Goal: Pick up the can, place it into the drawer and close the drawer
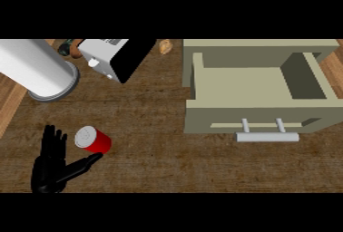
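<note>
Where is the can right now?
In the head view, the can stands upright at the lower left of the counter, just right of the open left hand, far left of the open drawer.

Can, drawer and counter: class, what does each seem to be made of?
Can: probably metal, with a pale silvery lid and glossy red side.
Drawer: matte beige panels, perhaps painted wood; its handle looks like grey metal.
Counter: dark brown, with woodlike grain.

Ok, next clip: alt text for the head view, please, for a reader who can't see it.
A black left hand, fingers straight, sits beside a red can standing upright on a dark wooden counter, thumb tip just under the can. At upper right a beige drawer stands pulled open, nothing visible inside, its grey handle facing the viewer.
</note>
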Tool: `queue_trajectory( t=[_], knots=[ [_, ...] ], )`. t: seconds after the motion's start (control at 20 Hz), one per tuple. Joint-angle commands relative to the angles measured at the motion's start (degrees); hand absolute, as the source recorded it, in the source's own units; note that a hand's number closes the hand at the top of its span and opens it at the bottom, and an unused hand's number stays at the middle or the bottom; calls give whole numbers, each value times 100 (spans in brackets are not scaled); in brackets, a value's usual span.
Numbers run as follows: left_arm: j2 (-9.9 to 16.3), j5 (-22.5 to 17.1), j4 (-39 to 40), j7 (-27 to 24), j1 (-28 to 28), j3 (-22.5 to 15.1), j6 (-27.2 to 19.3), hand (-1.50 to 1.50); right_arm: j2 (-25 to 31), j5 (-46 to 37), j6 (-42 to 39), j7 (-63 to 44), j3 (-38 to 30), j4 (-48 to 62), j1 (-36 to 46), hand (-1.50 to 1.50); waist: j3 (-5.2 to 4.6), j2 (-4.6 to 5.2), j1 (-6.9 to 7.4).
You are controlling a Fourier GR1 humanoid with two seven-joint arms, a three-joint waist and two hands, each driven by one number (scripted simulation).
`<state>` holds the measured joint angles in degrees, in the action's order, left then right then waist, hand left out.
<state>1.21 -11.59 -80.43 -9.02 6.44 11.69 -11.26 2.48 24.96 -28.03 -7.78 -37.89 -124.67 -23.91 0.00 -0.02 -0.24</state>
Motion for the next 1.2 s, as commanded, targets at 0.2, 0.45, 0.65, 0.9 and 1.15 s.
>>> queue_trajectory(
  t=[0.2,0.45,0.65,0.9,1.15],
  knots=[
    [-24,-220,616,-390,90,39,414,-150,-235,-18,44,-15,199,-224,-163,-150,0,-3,4],
    [166,-417,1456,-750,-474,338,481,-150,23,512,63,-677,-382,-487,61,-150,-2,0,-2],
    [173,-512,2262,-1135,-889,417,669,-150,-49,543,-233,-551,-521,-417,-10,-150,-3,1,-14],
    [155,-630,2494,-1221,-1016,403,686,-150,-128,767,-449,-486,-811,-252,-55,-150,-1,-3,-11],
    [41,-837,3371,-1627,-1787,616,622,150,-164,747,-216,-997,-563,-609,87,-150,-4,5,-24]
  ],
)
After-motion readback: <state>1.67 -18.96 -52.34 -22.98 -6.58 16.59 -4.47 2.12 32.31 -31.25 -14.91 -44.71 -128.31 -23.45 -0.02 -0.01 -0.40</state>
